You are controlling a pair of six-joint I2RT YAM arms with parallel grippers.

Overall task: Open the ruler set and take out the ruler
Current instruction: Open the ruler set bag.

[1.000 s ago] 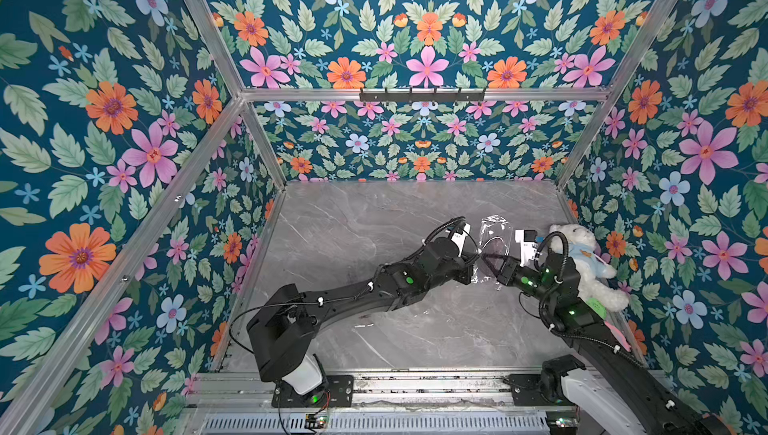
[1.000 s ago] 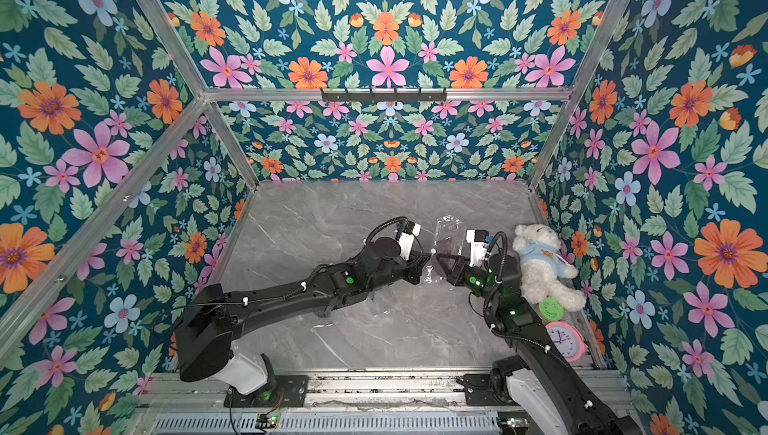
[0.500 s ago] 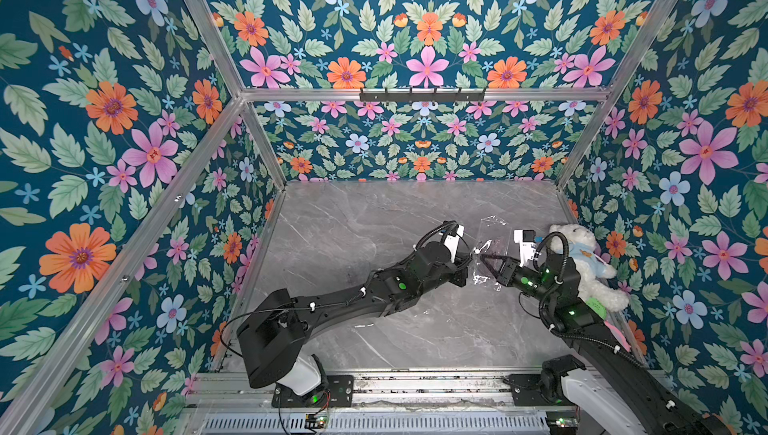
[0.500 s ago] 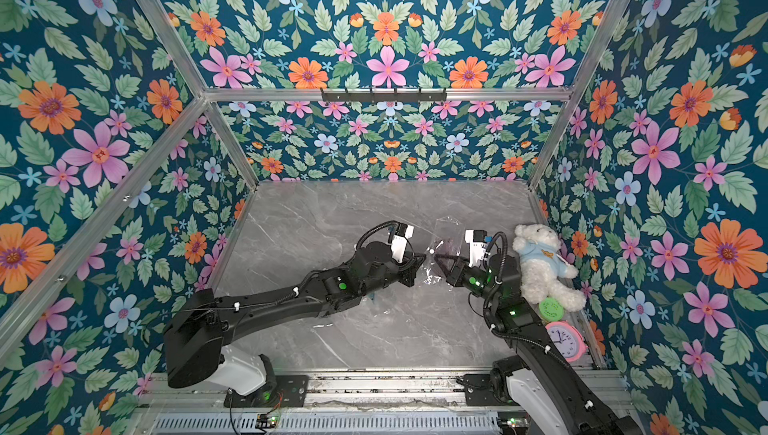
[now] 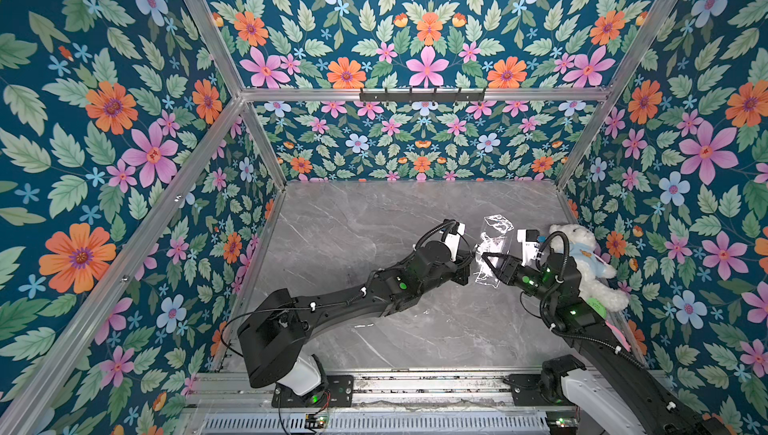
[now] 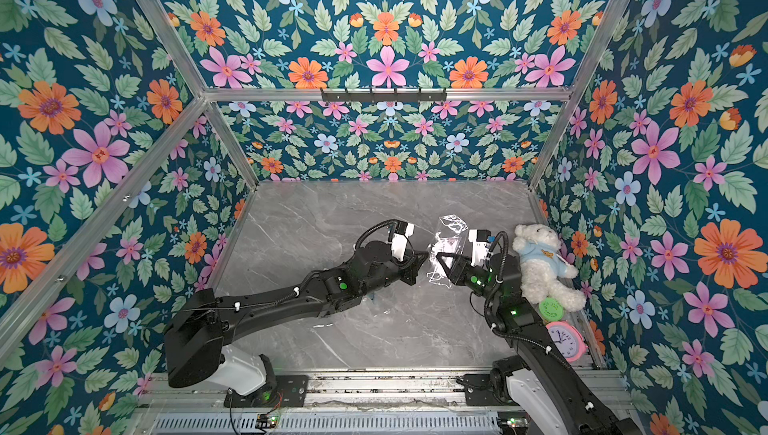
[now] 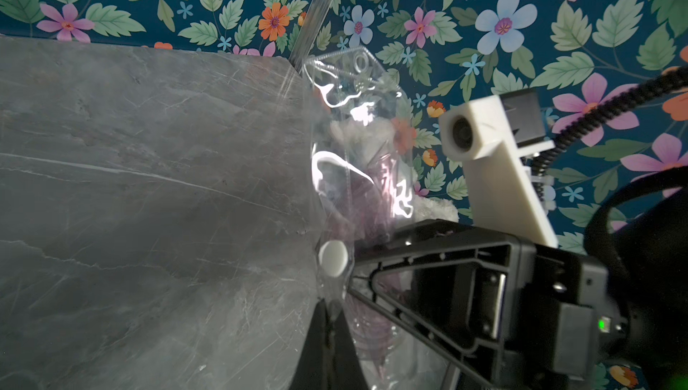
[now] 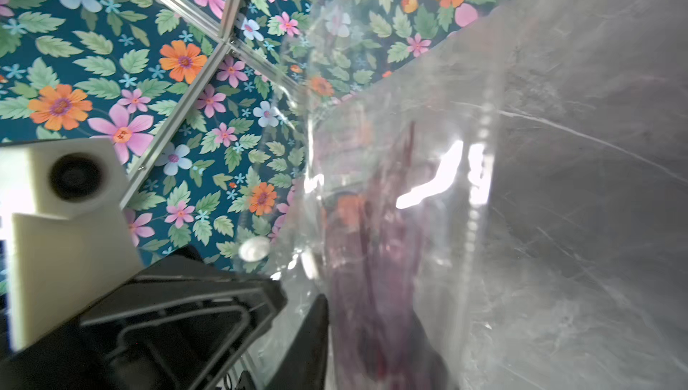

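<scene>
One clear plastic pouch (image 5: pixel 492 242) of purple rulers (image 8: pixel 372 257) is held above the grey marble table (image 5: pixel 353 225), right side, long axis toward the back wall, hang-hole end farthest. Both black arms (image 5: pixel 353 300) stretch low: left gripper (image 7: pixel 329 313) pinches its edge; right gripper (image 5: pixel 487 256) stands parted around it.

Ruler set (image 5: pixel 492 246) upright above surface (image 5: pixel 353 225), right of centre, between left pincer (image 5: pixel 471 256) on its left and right pincer (image 5: pixel 485 255) on its right. Teddy bear (image 5: pixel 582 254) on surface against right wall (image 5: pixel 673 246), beside right arm (image 5: pixel 582 320). Round disc (image 6: pixel 551 308), then alarm clock (image 6: pixel 565 339), in front of bear along same wall.
</scene>
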